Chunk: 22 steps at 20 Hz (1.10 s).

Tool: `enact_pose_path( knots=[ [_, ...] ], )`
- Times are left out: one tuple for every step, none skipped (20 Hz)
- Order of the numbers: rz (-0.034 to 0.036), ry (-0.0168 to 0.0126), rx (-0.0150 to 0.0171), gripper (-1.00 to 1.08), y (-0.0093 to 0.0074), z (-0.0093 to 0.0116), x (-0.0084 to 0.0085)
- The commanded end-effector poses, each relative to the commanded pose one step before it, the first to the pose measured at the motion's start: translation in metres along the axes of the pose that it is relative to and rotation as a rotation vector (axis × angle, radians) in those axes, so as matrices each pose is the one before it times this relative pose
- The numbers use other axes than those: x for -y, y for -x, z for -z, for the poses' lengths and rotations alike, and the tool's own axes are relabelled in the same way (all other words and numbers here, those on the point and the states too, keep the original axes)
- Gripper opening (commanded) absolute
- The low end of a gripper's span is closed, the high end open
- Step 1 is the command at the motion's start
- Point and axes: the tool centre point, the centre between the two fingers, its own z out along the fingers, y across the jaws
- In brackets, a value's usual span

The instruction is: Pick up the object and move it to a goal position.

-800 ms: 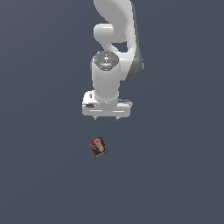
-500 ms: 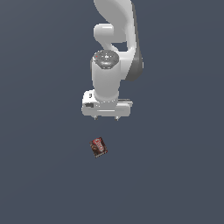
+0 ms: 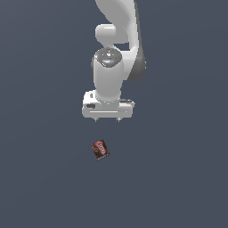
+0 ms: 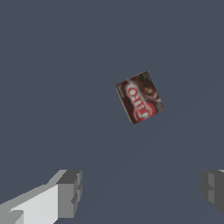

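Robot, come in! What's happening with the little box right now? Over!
Gripper open, fingers wide apart, holding nothing. Little box lying flat on the floor, not grabbed. Nothing in the way.

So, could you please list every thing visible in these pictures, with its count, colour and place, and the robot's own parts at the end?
small flat rectangular box: one, dark brown with a red-and-white printed label, lying flat and turned at an angle on the surface, below the gripper in the exterior view, apart from it.
plain flat surface: one, dark grey-blue, fills the whole background.
robot arm: one, white with grey joints, enters from the top of the exterior view.
gripper: one, white body with grey fingers, open, holding nothing.
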Motion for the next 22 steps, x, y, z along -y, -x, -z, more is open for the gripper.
enact_pose_path(
  knots=[
    [0.0069,-0.00002,0.00007,1.0,-0.0013,-0.0015,-0.00054],
    [0.00525,-0.00022,-0.0001,1.0,-0.00109,-0.00114,-0.00043],
    [0.00643,-0.00034,-0.00008,1.0,-0.00133,-0.00145,-0.00051],
    [0.00758,-0.00045,-0.00007,1.0,-0.00156,-0.00174,-0.0006],
    [0.00866,-0.00054,-0.00009,1.0,-0.00178,-0.00201,-0.00073],
    [0.00979,-0.00062,-0.00014,1.0,-0.00198,-0.00227,-0.00085],
    [0.01098,-0.0007,-0.0002,1.0,-0.00218,-0.00254,-0.00097],
    [0.01205,-0.00082,-0.00024,1.0,-0.00236,-0.00282,-0.0011],
    [0.01316,-0.00098,-0.00028,1.0,-0.00254,-0.00314,-0.00125],
    [0.0143,-0.00115,-0.00033,1.0,-0.00271,-0.00346,-0.00139],
    [0.01543,-0.00132,-0.0004,1.0,-0.00287,-0.00378,-0.00156],
    [0.01655,-0.00151,-0.00049,1.0,-0.003,-0.00412,-0.00174],
    [0.01767,-0.00172,-0.00059,1.0,-0.00312,-0.00447,-0.00193],
    [0.01878,-0.00195,-0.00071,1.0,-0.00322,-0.00483,-0.00212],
    [0.01987,-0.0022,-0.00085,1.0,-0.00329,-0.0052,-0.00234],
    [0.02095,-0.00246,-0.00102,1.0,-0.00333,-0.00558,-0.00256],
    [0.02195,-0.00273,-0.00121,1.0,-0.00334,-0.00596,-0.00278],
    [0.0214,-0.0028,-0.00134,1.0,-0.0031,-0.00592,-0.00283],
    [0.02015,-0.00276,-0.00141,1.0,-0.00277,-0.00567,-0.00273],
    [0.01887,-0.00269,-0.00146,1.0,-0.00245,-0.0054,-0.00266],
    [0.01763,-0.0026,-0.00149,1.0,-0.00217,-0.00512,-0.00254],
    [0.0164,-0.00249,-0.0015,1.0,-0.00191,-0.00483,-0.00242]
  ],
)
